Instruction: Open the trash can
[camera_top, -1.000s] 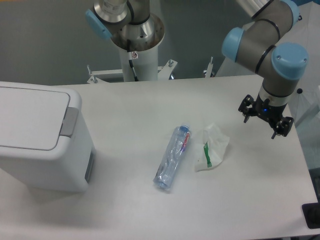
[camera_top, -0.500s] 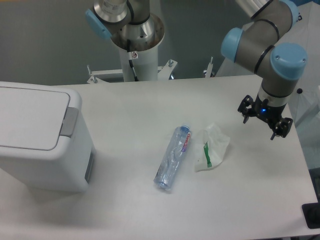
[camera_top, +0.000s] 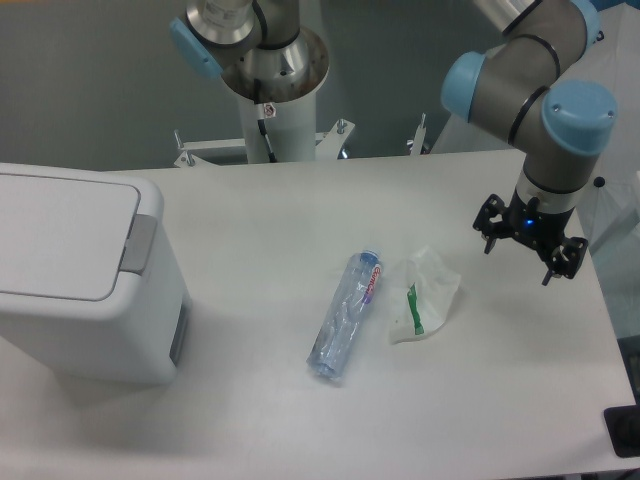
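Note:
The trash can (camera_top: 80, 275) is a large white boxy bin at the left edge of the table. Its flat white lid (camera_top: 55, 235) is down, with a grey push tab (camera_top: 138, 243) on its right side. My gripper (camera_top: 527, 246) hangs above the right side of the table, far from the trash can. Its fingers (camera_top: 489, 217) are spread apart and hold nothing.
A clear plastic bottle (camera_top: 345, 313) lies on its side at the table's middle. A crumpled white wrapper with green print (camera_top: 422, 295) lies right of it, just left of and below my gripper. A second arm's base (camera_top: 270, 70) stands at the back.
My gripper has shifted very slightly left and up. The trash can, bottle and wrapper have not moved.

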